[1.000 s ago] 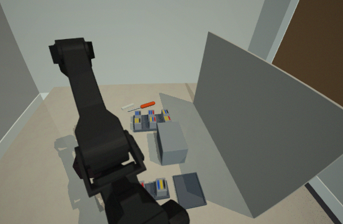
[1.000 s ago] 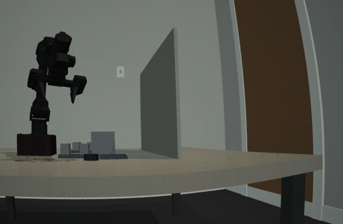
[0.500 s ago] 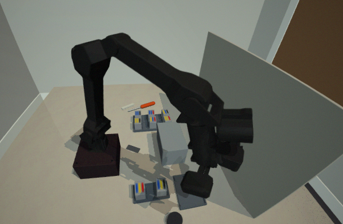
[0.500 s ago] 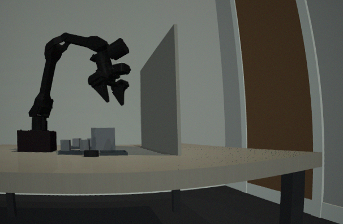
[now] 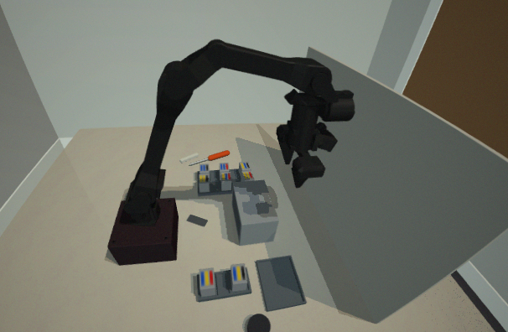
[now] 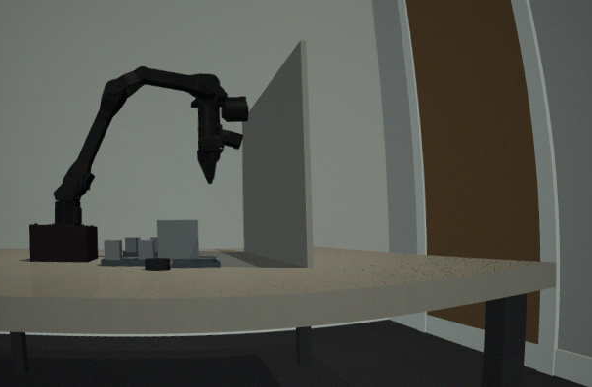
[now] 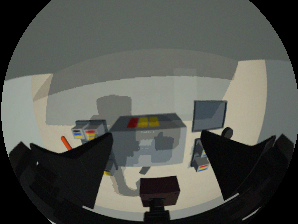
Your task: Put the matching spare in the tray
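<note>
Starting at the left of the top view, our arm rises from its dark base block [image 5: 167, 247]. Right of it, toward the centre, eight spares wait: six in the upper holder [image 5: 217, 178] and two in the lower holder [image 5: 222, 286], each with coloured stripes. Between the two holders stands the mounted unit [image 5: 255, 218], a grey box. Lower right of centre lies the tray [image 5: 280, 283], with nothing in it.

Further right, our gripper [image 5: 298, 165] hangs high beside the tall grey panel [image 5: 400, 201], jaws wide apart and holding nothing. In the wrist view a red and yellow mark shows on the unit [image 7: 148, 137].

We judge we are on the code-reading step. Next we need to settle the stripe order, then descend on the matching spare.
</note>
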Action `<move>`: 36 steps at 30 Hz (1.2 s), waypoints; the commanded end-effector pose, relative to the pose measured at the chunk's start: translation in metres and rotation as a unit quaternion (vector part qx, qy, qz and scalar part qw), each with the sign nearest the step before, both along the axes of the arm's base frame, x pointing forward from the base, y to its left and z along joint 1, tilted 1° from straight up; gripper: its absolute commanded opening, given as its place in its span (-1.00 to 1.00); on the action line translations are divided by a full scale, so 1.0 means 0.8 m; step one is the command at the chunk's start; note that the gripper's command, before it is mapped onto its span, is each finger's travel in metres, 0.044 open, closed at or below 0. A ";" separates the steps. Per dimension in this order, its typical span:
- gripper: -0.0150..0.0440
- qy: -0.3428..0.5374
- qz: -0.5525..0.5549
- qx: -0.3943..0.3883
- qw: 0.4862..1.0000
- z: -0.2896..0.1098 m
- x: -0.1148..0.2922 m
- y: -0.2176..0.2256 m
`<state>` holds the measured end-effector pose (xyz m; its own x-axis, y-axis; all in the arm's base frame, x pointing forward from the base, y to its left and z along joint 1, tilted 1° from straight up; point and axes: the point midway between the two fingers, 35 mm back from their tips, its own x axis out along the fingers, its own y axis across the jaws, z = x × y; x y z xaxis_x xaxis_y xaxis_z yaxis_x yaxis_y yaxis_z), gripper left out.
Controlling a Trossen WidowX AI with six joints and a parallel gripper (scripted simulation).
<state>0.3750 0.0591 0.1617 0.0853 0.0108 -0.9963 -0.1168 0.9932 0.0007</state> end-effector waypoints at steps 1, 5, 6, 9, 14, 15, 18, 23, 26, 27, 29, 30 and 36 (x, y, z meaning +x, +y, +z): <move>1.00 0.019 0.024 -0.002 1.000 0.002 -0.007 0.017; 1.00 0.019 0.024 -0.002 1.000 0.002 -0.007 0.017; 1.00 0.019 0.024 -0.002 1.000 0.002 -0.007 0.017; 1.00 0.019 0.024 -0.002 1.000 0.002 -0.007 0.017; 1.00 0.019 0.024 -0.002 1.000 0.002 -0.007 0.017; 1.00 0.019 0.024 -0.002 1.000 0.002 -0.007 0.017; 1.00 0.019 0.035 -0.002 0.999 0.001 -0.007 0.020; 1.00 0.016 0.325 -0.020 0.945 -0.027 -0.035 0.098; 1.00 0.012 0.494 -0.030 0.869 -0.045 -0.061 0.143; 1.00 0.011 0.533 -0.032 0.846 -0.050 -0.067 0.153; 1.00 0.009 0.602 -0.036 0.797 -0.058 -0.081 0.172; 1.00 0.008 0.634 -0.037 0.772 -0.062 -0.088 0.180; 1.00 0.002 0.745 -0.042 0.666 -0.078 -0.116 0.210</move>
<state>0.3127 0.2001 0.1161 0.0466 0.0290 -0.9985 -0.9882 0.1471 -0.0419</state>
